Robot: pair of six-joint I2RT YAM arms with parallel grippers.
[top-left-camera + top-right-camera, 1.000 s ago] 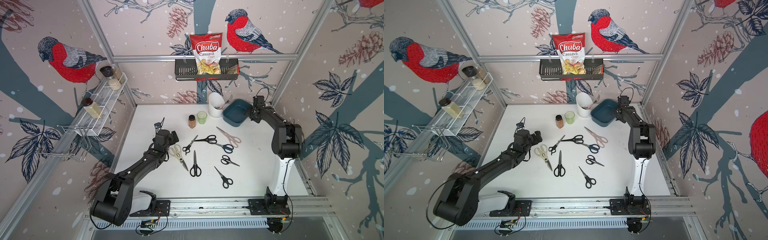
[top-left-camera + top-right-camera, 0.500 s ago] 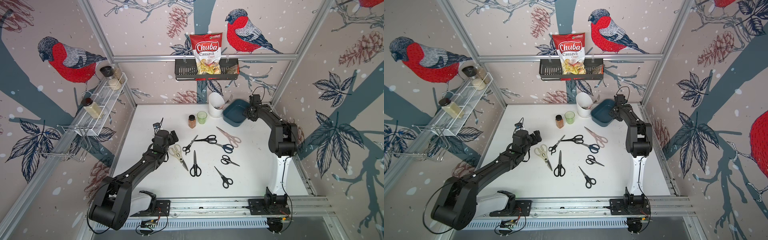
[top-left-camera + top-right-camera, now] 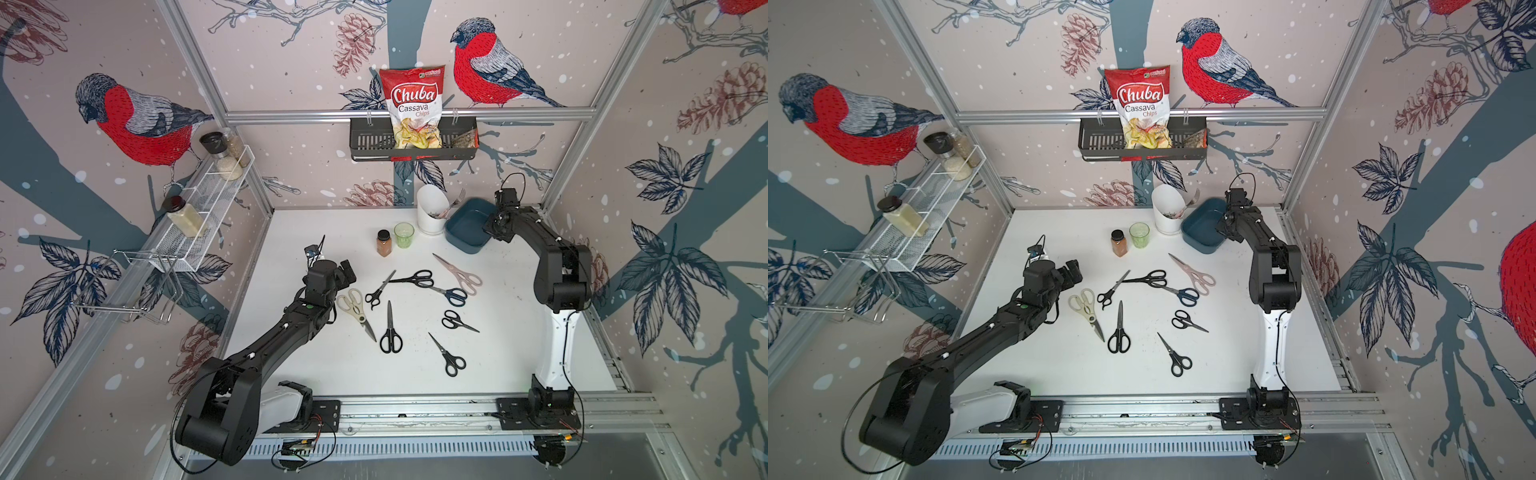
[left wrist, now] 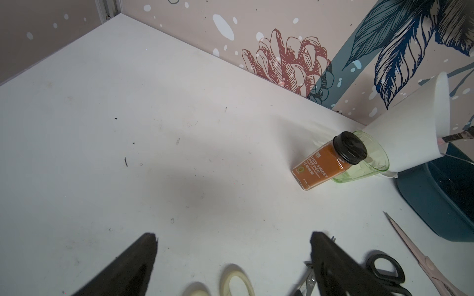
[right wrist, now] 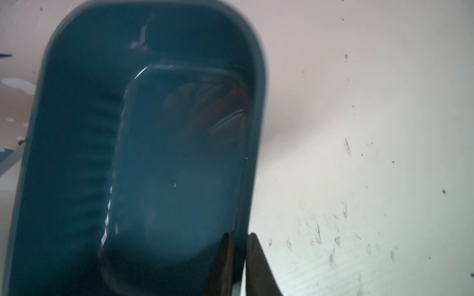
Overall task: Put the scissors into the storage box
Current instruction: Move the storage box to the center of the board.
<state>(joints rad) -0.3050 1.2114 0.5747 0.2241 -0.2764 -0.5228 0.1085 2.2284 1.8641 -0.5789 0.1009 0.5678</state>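
Eight scissors (image 3: 390, 320) lie flat on the white table (image 3: 511, 340), all outside the storage box (image 3: 464, 245).

- **Closer to the storage box:** a slim black-handled pair (image 3: 444, 354).
- **Farthest from it:** the cream-handled shears (image 3: 359, 316). The left gripper (image 4: 233, 237) hangs just by their handle loops, claw spread wide and holding nothing.
- **Nearest the storage box:** the pale-pink pair (image 3: 455, 269), near it but not touching, blade tip turned its way.
- **At the storage box itself:** the right gripper (image 5: 241, 234) is pinched narrow on the side wall, one finger inside and one outside. The box floor looks bare.

**The scissors:** They are likely stiff and fairly light. Their steel blades are thin and slick and lie flush with the table, so the blades give a claw little to bite. The thicker plastic handles, or the neck just beside the pivot, look like the better hold. The shears are probably the heaviest pair and could swing if taken by one loop.

**The box:** It looks like thin, light plastic. Held by one wall, it may flex, skid or tip, so a low, slow drag seems safer than a lift.
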